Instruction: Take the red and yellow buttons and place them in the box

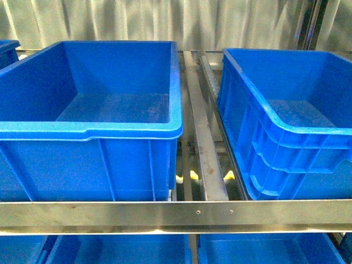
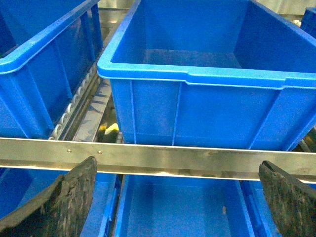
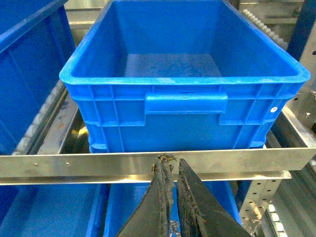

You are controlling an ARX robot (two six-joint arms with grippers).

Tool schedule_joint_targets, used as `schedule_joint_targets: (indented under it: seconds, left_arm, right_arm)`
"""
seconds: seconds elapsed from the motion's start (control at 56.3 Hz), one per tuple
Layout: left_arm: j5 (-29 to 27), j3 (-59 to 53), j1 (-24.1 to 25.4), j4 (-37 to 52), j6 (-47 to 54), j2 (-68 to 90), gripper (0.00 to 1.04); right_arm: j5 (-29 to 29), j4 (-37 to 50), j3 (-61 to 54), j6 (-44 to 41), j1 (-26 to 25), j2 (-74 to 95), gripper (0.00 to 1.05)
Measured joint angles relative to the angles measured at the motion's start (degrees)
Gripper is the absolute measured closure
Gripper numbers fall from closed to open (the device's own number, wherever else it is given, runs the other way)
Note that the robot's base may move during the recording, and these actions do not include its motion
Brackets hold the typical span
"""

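Your left tool [image 2: 177, 163] stands with its two dark pads [image 2: 69, 197] wide apart and nothing between them. Your right tool [image 3: 172, 160] has its fingers drawn almost together, also on nothing. Both hang on the near side of the steel rail [image 1: 110, 212] that runs along the front of the shelf, and neither reaches into a bin.

Beyond the rail sit two blue bins: the left bin [image 1: 88, 131] is square to you and the right bin [image 1: 286, 125] is square to you too. A roller track [image 1: 206, 159] runs between them. Both floors are bare as far as they show.

The red and yellow buttons appear in none of the three views, so you cannot say where they lie. I judge the task to be at its very start: no button is held, none is in a bin, and both picks and both placings are left. The pictures do not settle which bin is meant as the box.

The front view gives you both bins together but neither arm. Only the wrist views show the tools, and they also look under the rail to the lower bins [image 2: 148, 197] on the shelf below. Small yellow patches [image 1: 193, 175] show low between the bins in the front view, and the left wrist view has one too, but they are too small to name.
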Motion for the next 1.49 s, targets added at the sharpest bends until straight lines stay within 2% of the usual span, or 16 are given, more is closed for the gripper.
schedule_joint_targets:
  seconds: [0.515,0.568,0.621,0.905,1.136,1.367,1.42,1.491]
  left_arm:
    - [-0.02,0.0,0.0,0.0,0.0,0.0,0.08]
    - [0.0,0.0,0.0,0.0,0.0,0.0,0.08]
    - [-0.02,0.0,0.0,0.0,0.0,0.0,0.08]
    - [0.0,0.0,0.0,0.0,0.0,0.0,0.08]
    - [-0.02,0.0,0.0,0.0,0.0,0.0,0.08]
    - [-0.02,0.0,0.0,0.0,0.0,0.0,0.08]
    - [-0.02,0.0,0.0,0.0,0.0,0.0,0.08]
    - [-0.02,0.0,0.0,0.0,0.0,0.0,0.08]
  right_arm:
    - [0.0,-4.33,-1.27,0.0,0.0,-7.28,1.01]
    - [-0.17,-11.02,-1.25,-0.02,-0.02,-12.24,1.01]
    - [0.07,-13.84,-1.25,0.0,-0.04,-15.3,1.01]
    - [0.07,-14.43,-1.25,-0.02,-0.07,-17.14,1.01]
    - [0.07,-14.43,-1.25,-0.11,-0.07,-17.14,0.65]
    - [0.09,-14.43,-1.25,-0.11,-0.07,-17.14,0.2]
    - [0.07,-14.43,-1.25,-0.11,-0.07,-17.14,0.06]
    - [0.09,-14.43,-1.25,-0.11,-0.07,-17.14,0.06]
